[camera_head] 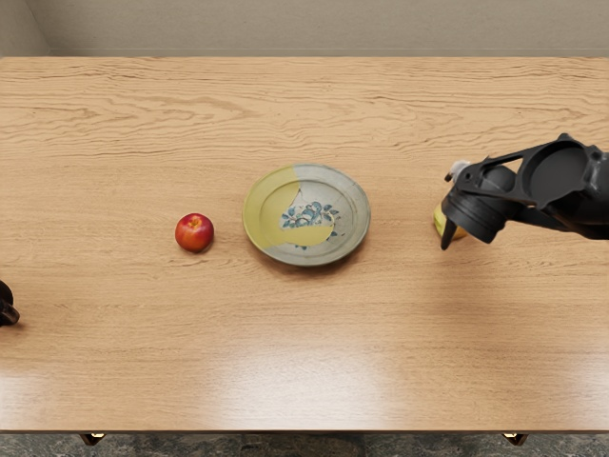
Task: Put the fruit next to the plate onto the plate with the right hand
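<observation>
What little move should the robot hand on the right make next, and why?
Probably ease a bit lower and take hold of the yellow fruit. The right robot hand hangs right over it and half hides it. The fruit lies on the table, apart from the plate. I cannot tell whether it is gripped yet. The left robot hand rests at the picture's left edge.

Red apple (194, 232). Half yellow, half grey-green plate (352, 205) with a blue flower motif. Pale wood-grain desk (143, 124), black right hand (476, 208), yellow fruit (440, 220).
</observation>
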### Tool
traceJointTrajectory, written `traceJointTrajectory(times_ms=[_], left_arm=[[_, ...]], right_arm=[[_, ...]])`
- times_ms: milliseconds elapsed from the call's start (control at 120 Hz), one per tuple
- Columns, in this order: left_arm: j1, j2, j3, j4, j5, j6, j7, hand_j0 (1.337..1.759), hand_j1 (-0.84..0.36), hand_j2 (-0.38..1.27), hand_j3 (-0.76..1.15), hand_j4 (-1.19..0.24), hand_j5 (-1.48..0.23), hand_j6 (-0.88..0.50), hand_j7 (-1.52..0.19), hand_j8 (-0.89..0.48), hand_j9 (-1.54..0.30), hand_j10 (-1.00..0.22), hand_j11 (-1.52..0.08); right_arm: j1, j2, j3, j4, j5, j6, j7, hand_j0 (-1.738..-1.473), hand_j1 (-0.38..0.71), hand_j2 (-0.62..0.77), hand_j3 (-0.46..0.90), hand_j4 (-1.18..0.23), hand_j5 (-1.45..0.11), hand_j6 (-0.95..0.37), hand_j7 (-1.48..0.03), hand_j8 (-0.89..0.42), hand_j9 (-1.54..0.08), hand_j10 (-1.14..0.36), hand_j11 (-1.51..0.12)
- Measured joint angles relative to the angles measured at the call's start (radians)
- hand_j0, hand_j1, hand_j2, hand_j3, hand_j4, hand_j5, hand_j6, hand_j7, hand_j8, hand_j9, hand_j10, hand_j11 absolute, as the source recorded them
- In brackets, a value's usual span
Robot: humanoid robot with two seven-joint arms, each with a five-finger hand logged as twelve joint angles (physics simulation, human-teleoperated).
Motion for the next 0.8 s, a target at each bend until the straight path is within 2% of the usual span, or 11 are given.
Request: traceJointTrajectory(times_ms=[250,317,367,425,450,475,550,642,683,725,800], left_arm=[[0.0,0.0,0.0,0.0,0.0,0.0,0.0,1.658,0.35,0.0,0.0,0.0,0.0,0.0,0.0,0.0,0.0,0.0,0.0],[0.0,0.0,0.0,0.0,0.0,0.0,0.0,1.658,0.35,0.0,0.0,0.0,0.0,0.0,0.0,0.0,0.0,0.0,0.0],[0.0,0.0,0.0,0.0,0.0,0.0,0.0,1.658,0.35,0.0,0.0,0.0,0.0,0.0,0.0,0.0,0.0,0.0,0.0],[0.0,0.0,0.0,0.0,0.0,0.0,0.0,1.658,0.35,0.0,0.0,0.0,0.0,0.0,0.0,0.0,0.0,0.0,0.0],[0.0,0.0,0.0,0.0,0.0,0.0,0.0,1.658,0.35,0.0,0.0,0.0,0.0,0.0,0.0,0.0,0.0,0.0,0.0],[0.0,0.0,0.0,0.0,0.0,0.0,0.0,1.658,0.35,0.0,0.0,0.0,0.0,0.0,0.0,0.0,0.0,0.0,0.0],[0.0,0.0,0.0,0.0,0.0,0.0,0.0,1.658,0.35,0.0,0.0,0.0,0.0,0.0,0.0,0.0,0.0,0.0,0.0],[0.0,0.0,0.0,0.0,0.0,0.0,0.0,1.658,0.35,0.0,0.0,0.0,0.0,0.0,0.0,0.0,0.0,0.0,0.0],[0.0,0.0,0.0,0.0,0.0,0.0,0.0,1.658,0.35,0.0,0.0,0.0,0.0,0.0,0.0,0.0,0.0,0.0,0.0],[0.0,0.0,0.0,0.0,0.0,0.0,0.0,1.658,0.35,0.0,0.0,0.0,0.0,0.0,0.0,0.0,0.0,0.0,0.0],[0.0,0.0,0.0,0.0,0.0,0.0,0.0,1.658,0.35,0.0,0.0,0.0,0.0,0.0,0.0,0.0,0.0,0.0,0.0]], right_arm=[[-0.019,0.013,0.0,-0.027,0.0,0.0,0.0,-1.658,-0.14,-0.03,0.0,-0.18,-0.23,-0.18,-0.23,-0.18,-0.23,-0.18,-0.23],[-0.021,0.014,0.001,-0.03,0.0,0.0,0.0,-1.658,-0.11,-0.04,0.0,-0.2,-0.26,-0.2,-0.26,-0.2,-0.26,-0.2,-0.26],[-0.023,0.015,0.001,-0.031,0.0,0.0,0.0,-1.658,-0.03,-0.05,0.0,-0.27,-0.35,-0.27,-0.35,-0.27,-0.35,-0.27,-0.35],[-0.026,0.014,0.002,-0.032,0.0,0.0,0.0,-1.658,0.12,-0.04,0.0,-0.41,-0.53,-0.41,-0.53,-0.39,-0.53,-0.41,-0.53],[-0.027,0.014,0.003,-0.033,-0.001,0.0,0.0,-1.657,0.15,0.02,0.0,-0.46,-0.6,-0.46,-0.6,-0.36,-0.61,-0.46,-0.61],[-0.027,0.014,0.003,-0.033,-0.001,0.0,0.001,-1.656,0.18,0.09,0.0,-0.51,-0.66,-0.46,-0.66,-0.33,-0.67,-0.5,-0.67],[-0.029,0.014,0.003,-0.033,-0.002,-0.001,0.001,-1.655,0.21,0.3,0.0,-0.63,-0.8,-0.5,-0.81,-0.37,-0.82,-0.55,-0.82],[-0.029,0.013,0.003,-0.032,0.0,0.0,0.001,-1.652,0.24,0.36,0.0,-0.71,-0.93,-0.45,-0.93,-0.32,-0.95,-0.5,-0.95],[-0.028,0.011,0.009,-0.031,0.002,0.002,0.0,-1.652,0.24,0.36,0.0,-0.73,-0.98,-0.42,-0.96,-0.26,-1.0,-0.47,-1.01],[-0.028,0.006,0.025,-0.031,0.004,0.002,0.001,-1.652,0.26,0.37,0.0,-0.76,-1.03,-0.4,-1.0,-0.27,-1.04,-0.46,-1.05],[-0.028,-0.011,0.047,-0.031,0.008,0.004,0.002,-1.651,0.27,0.39,0.0,-0.7,-1.1,-0.37,-1.04,-0.22,-1.1,-0.43,-1.11]])
